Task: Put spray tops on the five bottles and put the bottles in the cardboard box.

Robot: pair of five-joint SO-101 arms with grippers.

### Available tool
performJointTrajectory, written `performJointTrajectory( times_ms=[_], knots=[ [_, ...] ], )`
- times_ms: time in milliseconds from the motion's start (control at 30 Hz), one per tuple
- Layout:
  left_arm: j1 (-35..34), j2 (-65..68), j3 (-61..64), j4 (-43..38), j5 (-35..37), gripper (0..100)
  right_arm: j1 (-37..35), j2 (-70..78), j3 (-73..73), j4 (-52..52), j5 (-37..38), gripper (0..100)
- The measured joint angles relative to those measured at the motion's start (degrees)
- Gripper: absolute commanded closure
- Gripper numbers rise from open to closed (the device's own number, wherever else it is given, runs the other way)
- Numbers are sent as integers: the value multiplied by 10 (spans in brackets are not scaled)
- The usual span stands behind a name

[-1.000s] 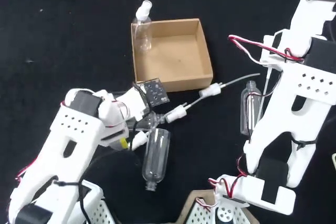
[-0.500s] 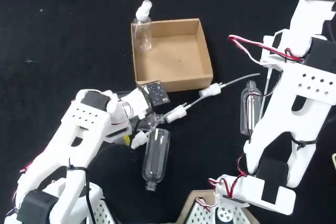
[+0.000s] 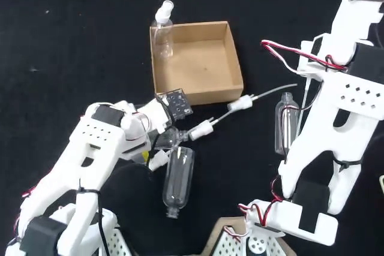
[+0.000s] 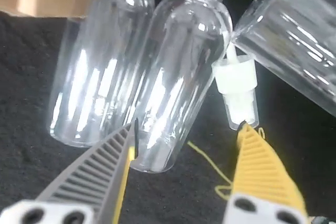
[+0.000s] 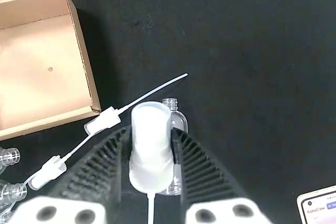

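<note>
The left tool (image 4: 189, 129) is spread wide, its jaws on either side of the base of a clear bottle (image 4: 178, 66) lying on the black surface (image 3: 72, 46). A second bottle (image 4: 100, 56) lies against it, and a loose spray top (image 4: 236, 85) sits just beside one fingertip. The right tool (image 5: 151, 153) pinches a white spray top (image 5: 150, 129) over an uncapped bottle (image 5: 177, 116). Farther off, the cardboard box (image 3: 198, 95) has a capped bottle (image 3: 162, 34) at its far-left corner.
</note>
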Motion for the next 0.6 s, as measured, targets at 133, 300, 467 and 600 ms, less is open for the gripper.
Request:
performJointTrajectory(
  times_ms=[133,300,467,600],
  knots=[
    [-2,35,-9,-9,-19,732,0,0,0,0,0,988],
    [1,58,-10,-5,-25,731,0,0,0,0,0,988],
    [-4,60,-9,-13,-25,731,0,0,0,0,0,988],
    [-4,61,-9,-13,-25,737,0,0,0,0,0,988]
  ],
)
